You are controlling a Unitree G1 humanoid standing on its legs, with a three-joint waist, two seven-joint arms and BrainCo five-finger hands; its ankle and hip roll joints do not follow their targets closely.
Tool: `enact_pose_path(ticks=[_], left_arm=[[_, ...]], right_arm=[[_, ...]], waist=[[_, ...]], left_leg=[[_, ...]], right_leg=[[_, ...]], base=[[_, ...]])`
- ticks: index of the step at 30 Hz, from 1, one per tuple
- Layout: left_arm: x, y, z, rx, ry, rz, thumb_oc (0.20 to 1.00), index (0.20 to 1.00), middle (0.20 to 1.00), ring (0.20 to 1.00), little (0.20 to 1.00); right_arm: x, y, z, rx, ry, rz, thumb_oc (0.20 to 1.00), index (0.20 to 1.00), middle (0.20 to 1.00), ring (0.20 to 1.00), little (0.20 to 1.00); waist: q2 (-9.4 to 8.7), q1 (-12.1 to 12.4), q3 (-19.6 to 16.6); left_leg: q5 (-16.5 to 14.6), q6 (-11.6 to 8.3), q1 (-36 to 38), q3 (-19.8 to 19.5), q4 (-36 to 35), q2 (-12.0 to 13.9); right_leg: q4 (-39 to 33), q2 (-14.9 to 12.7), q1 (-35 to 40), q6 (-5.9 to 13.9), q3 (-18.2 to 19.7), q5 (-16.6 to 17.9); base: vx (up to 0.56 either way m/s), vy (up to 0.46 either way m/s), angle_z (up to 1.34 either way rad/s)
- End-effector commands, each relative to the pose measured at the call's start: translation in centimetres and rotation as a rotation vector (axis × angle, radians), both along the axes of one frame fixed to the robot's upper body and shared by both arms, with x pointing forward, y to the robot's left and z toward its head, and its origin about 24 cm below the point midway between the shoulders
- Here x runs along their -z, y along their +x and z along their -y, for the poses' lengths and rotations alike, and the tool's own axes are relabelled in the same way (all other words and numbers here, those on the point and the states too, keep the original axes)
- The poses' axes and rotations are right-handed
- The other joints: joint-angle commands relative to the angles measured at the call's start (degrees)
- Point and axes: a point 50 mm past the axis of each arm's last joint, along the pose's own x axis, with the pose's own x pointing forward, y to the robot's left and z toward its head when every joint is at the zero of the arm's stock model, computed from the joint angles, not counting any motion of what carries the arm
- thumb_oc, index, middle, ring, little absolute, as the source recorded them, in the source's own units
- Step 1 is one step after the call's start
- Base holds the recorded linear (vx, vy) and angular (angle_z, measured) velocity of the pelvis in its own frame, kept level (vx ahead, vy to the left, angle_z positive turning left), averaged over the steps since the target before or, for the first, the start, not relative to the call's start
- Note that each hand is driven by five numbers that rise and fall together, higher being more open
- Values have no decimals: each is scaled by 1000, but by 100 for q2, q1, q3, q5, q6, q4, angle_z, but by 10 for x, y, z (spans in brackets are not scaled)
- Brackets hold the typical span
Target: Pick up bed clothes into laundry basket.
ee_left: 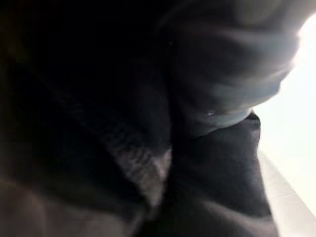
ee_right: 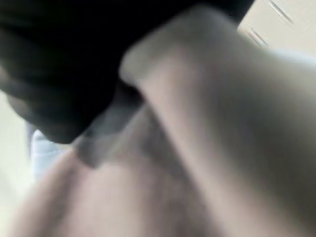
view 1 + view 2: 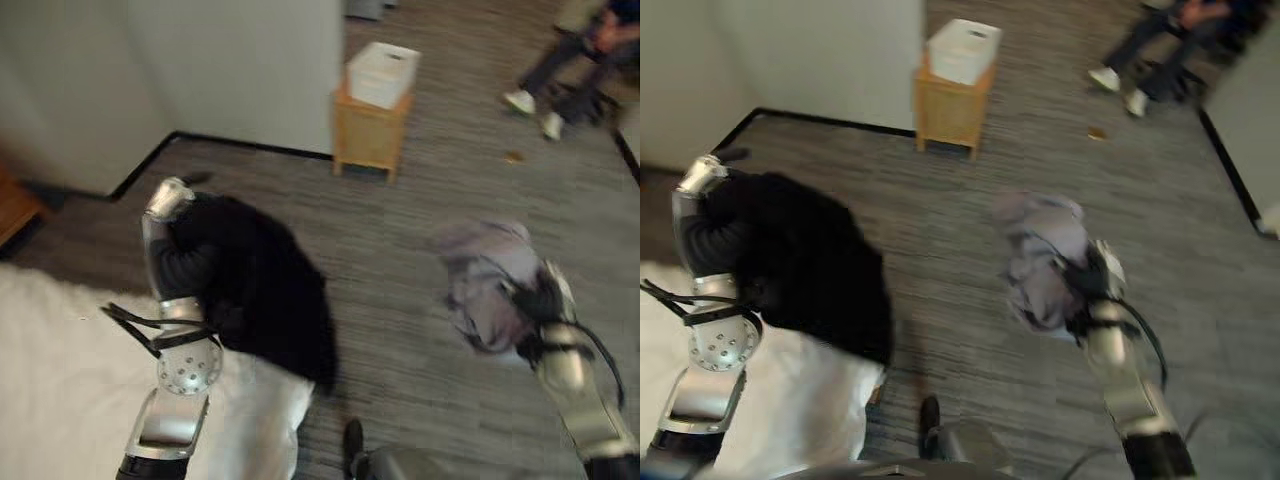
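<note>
both arms raised, right hand gripping grey garment

Soft, even indoor light with faint shadows. Both head views are motion-smeared, worst around the lilac garment. The wrist views are dim, defocused cloth, with a bright glare at one edge.

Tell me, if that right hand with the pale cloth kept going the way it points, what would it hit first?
Probably bare floor. The right hand, bundled in the pale grey garment, aims roughly toward the white basket on the wooden stand, though depth is unclear.
</note>
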Motion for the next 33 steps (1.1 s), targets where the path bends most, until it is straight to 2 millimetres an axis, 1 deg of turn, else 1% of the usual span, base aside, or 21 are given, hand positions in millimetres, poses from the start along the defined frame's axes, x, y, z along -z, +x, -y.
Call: enact_pose_path(ticks=[1,3,4,5,6,7,10,11,12,13,14,16,17,20,21,22,24,26,28,30,33], left_arm=[[-24,-10,-3,26,-58,156,200,200,200,200,200],[-21,-9,0,45,-69,140,200,200,200,200,200],[-20,-7,3,58,-75,128,200,200,200,200,200],[-20,-7,3,58,-77,127,200,200,200,200,200],[-18,-5,8,85,-97,109,200,200,200,200,200],[-18,-5,8,85,-99,109,200,200,200,200,200],[-13,-1,10,81,-97,86,200,200,200,200,200],[-9,0,11,74,-88,57,200,200,200,200,200],[0,1,14,79,-71,17,200,200,200,200,200],[0,0,14,77,-70,17,200,200,200,200,200],[3,0,11,66,-73,-4,200,200,200,200,200],[10,-2,5,51,-91,-44,200,200,200,200,200],[12,-3,4,48,-89,-58,200,200,200,200,200],[20,0,-2,15,-73,-101,200,200,200,200,200],[22,0,-4,1,-58,-111,200,200,200,200,200],[22,0,-4,0,-58,-110,200,200,200,200,200],[27,-2,-7,-17,-40,-134,200,200,200,200,200],[37,2,-11,-51,-63,-182,200,200,200,200,200],[37,3,-12,-51,-63,-181,200,200,200,200,200],[45,14,-18,-129,-36,-212,200,200,200,200,200],[48,10,-20,-147,-21,-222,200,200,200,200,200]], right_arm=[[-22,-13,4,-4,-134,114,200,200,200,200,200],[-22,-10,-2,-31,-158,111,200,200,200,200,200],[-21,-7,-7,-51,-181,104,200,200,200,200,200],[-22,-7,-7,-51,-182,104,200,200,200,200,200],[-21,-6,-7,-52,-205,95,200,200,200,200,200],[-21,-6,-7,-51,-207,95,200,200,200,200,200],[-24,-6,-8,-70,-260,80,200,200,200,200,200],[-25,-6,-12,-87,-285,85,200,200,200,200,200],[-18,-5,-19,-109,-302,61,200,200,200,200,200],[-18,-5,-19,-110,-302,61,200,200,200,200,200],[-16,-3,-23,-124,-307,51,200,200,200,200,200],[-16,2,-36,-172,-319,50,200,200,200,200,200],[-17,3,-42,-190,-317,54,200,200,200,200,200],[-22,7,-53,-222,-312,83,200,200,200,200,200],[-29,8,-58,-241,-300,110,200,200,200,200,200],[-29,8,-58,-242,-300,111,200,200,200,200,200],[-35,8,-60,-251,-283,131,200,200,200,200,200],[-42,12,-60,-238,-245,161,200,200,200,200,200],[-43,12,-60,-237,-245,162,200,200,200,200,200],[-46,15,-57,-208,-219,179,200,200,200,200,200],[-45,11,-57,-209,-203,180,200,200,200,200,200]], waist=[[-98,139,98],[-31,323,92],[80,435,68],[68,458,70],[151,476,33],[132,511,30],[197,525,-114],[216,556,-172],[52,569,-279],[61,576,-289],[-1,606,-360],[-73,680,-358],[-52,687,-319],[86,595,-213],[177,497,-104],[192,473,-104],[195,291,-38],[118,60,16],[152,7,31],[117,-164,19],[-20,-201,-41]], left_leg=[[115,-5,-672,-313,-835,-320],[190,12,-953,-468,-1623,-644],[517,-30,-1128,-256,-2441,-645],[555,-28,-1074,-224,-2532,-650],[886,-80,-1284,545,-3073,-424],[894,-76,-1248,594,-3120,-442],[1044,32,-1169,1979,-3711,-26],[1177,100,-1028,2033,-3772,-9],[1198,187,-836,2002,-3868,-190],[1237,183,-850,2011,-3882,-165],[1174,219,-728,2067,-3922,-222],[1033,331,-472,2008,-3986,-329],[976,362,-347,1878,-4011,-333],[650,389,73,1447,-4017,-242],[464,330,360,1121,-4017,-215],[490,321,343,1101,-4017,-193],[280,209,617,767,-4017,-201],[57,19,953,362,-4017,-173],[25,10,971,305,-4017,-134],[-235,-139,1356,2,-4017,6],[-274,-249,1630,-226,-3431,75]], right_leg=[[-1854,-756,1681,566,880,305],[-1943,-619,1876,580,1134,209],[-2005,-481,2118,594,1187,63],[-2016,-502,2125,598,1215,66],[-2081,-480,2460,631,1095,-131],[-2090,-516,2467,640,1126,-144],[-2055,-591,2857,780,991,-439],[-1944,-637,2895,843,956,-438],[-1442,-906,2879,1069,706,-196],[-1448,-885,2855,1062,721,-170],[-1133,-998,2765,1276,578,94],[16,-1276,2373,1727,377,971],[590,-1306,2135,1801,339,1291],[1328,-1462,1422,1685,283,1255],[1082,-1549,941,1380,165,758],[1063,-1531,944,1361,134,781],[346,-1231,677,1199,250,325],[-1291,-876,288,1169,442,641],[-1429,-856,397,1166,368,681],[-1918,-714,39,1245,263,1109],[-1713,-829,296,1042,421,1186]], base=[[336,5,-66],[423,-28,-88],[396,-40,-155],[571,-40,-159],[318,-12,-106],[460,-1,-85],[446,46,-37],[723,65,-24],[553,42,-34],[442,-24,-42],[259,-35,-33],[352,-44,-30],[339,-38,-8],[514,-110,42],[521,-176,73],[542,-201,102],[455,-211,135],[662,-337,149],[436,-190,172],[665,-325,219],[557,-352,92]])
